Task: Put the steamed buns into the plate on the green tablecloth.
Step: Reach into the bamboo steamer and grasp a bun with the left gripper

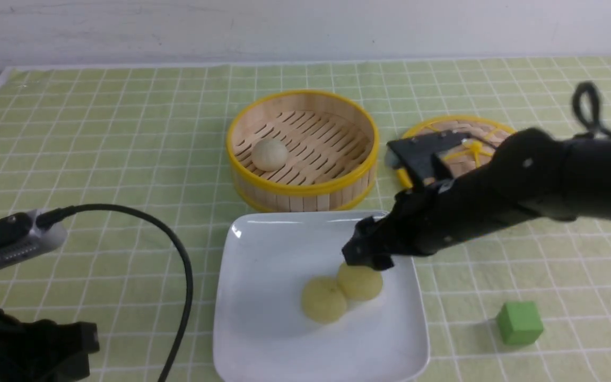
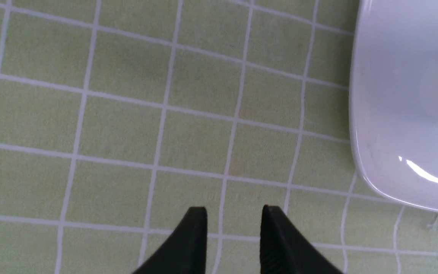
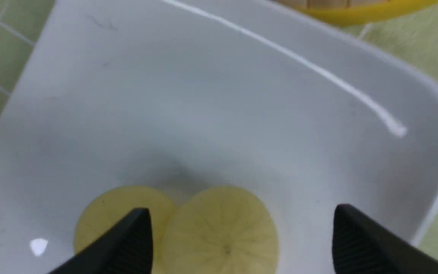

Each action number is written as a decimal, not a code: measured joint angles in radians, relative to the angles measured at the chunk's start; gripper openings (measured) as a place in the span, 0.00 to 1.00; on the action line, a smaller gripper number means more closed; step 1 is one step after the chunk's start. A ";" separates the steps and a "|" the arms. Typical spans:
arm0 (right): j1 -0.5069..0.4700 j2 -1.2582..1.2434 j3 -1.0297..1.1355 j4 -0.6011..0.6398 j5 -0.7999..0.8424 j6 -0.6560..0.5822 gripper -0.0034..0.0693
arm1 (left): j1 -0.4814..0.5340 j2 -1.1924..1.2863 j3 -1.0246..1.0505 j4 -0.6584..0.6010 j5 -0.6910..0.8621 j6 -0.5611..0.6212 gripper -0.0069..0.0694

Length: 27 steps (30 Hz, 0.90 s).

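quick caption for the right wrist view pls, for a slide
Right tool open over two yellow steamed buns lying side by side in the white plate, steamer rim beyond.

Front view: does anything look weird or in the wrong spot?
A green cube sits alone on the tablecloth among food things. One beige bun is in the steamer, not on the plate. Nothing spilled.
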 joint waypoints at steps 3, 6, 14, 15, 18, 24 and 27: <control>-0.063 -0.093 -0.025 -0.049 0.092 0.026 0.81 | 0.000 0.000 0.000 0.000 -0.001 0.000 0.40; -0.194 -0.297 -0.059 -0.155 0.296 0.090 0.51 | 0.000 0.005 0.000 -0.005 -0.029 -0.001 0.39; -0.393 -0.707 -0.003 -0.314 0.627 0.234 0.03 | -0.002 0.216 -0.183 -0.040 0.012 0.029 0.12; -0.403 -0.747 0.027 -0.324 0.647 0.239 0.03 | -0.006 0.253 -0.230 -0.046 0.023 0.046 0.11; -0.419 -0.855 0.096 -0.339 0.661 0.245 0.03 | -0.032 0.355 -0.331 -0.053 0.042 0.078 0.09; -0.422 -1.057 0.304 -0.347 0.590 0.245 0.03 | -0.178 0.694 -0.727 -0.018 0.049 0.090 0.14; -0.422 -1.066 0.342 -0.355 0.581 0.245 0.03 | -0.214 0.827 -0.887 0.002 0.049 0.066 0.22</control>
